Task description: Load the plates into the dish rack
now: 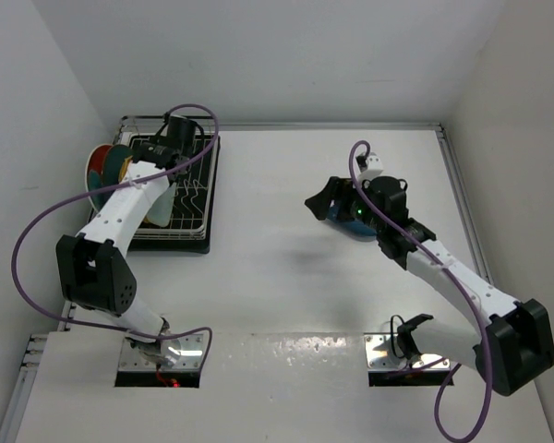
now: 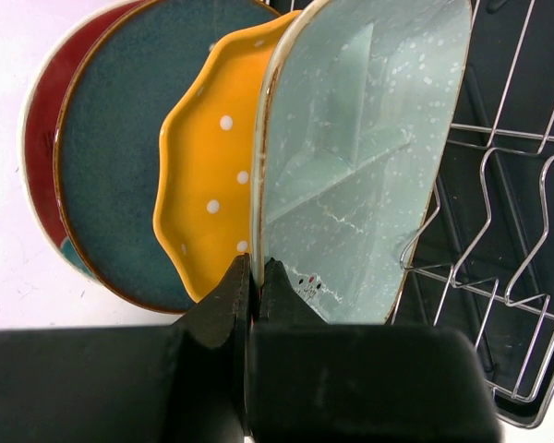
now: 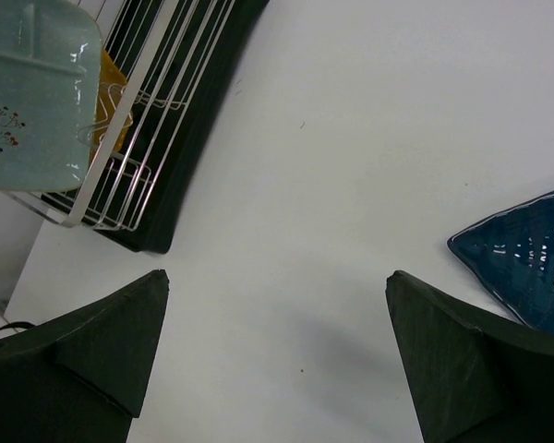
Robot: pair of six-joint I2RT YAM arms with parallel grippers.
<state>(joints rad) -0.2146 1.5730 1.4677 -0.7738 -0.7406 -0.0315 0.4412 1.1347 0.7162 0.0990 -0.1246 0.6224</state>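
The left arm is reached forward from its base to the far left corner of the table (image 1: 286, 277), with its elbow bent back toward the near edge and its wrist turned in over the dish rack (image 1: 208, 185). The left gripper (image 2: 256, 277) is seen pinched almost shut, and the thin rim of the pale blue rectangular divided plate (image 2: 360, 166) is clamped between its fingertips. That plate is held on edge at the left end of the rack; whether it is seated between tines cannot be told. Just beside it, on the side away from the bare wires, the yellow scalloped dotted plate (image 2: 212, 185) is stood upright, then the dark teal round plate (image 2: 120, 157), then the red-and-teal floral plate (image 2: 42, 138), each partly covered by the one in front. The right arm is stretched from its base across the right half of the table, with the wrist bent down toward the surface. The right gripper (image 3: 277, 341) is spread wide, and nothing is held between its fingers; only bare table is seen in the gap. The dark blue leaf-shaped plate (image 3: 526, 268) is lain flat on the table just beside the right finger, well apart from the rack.
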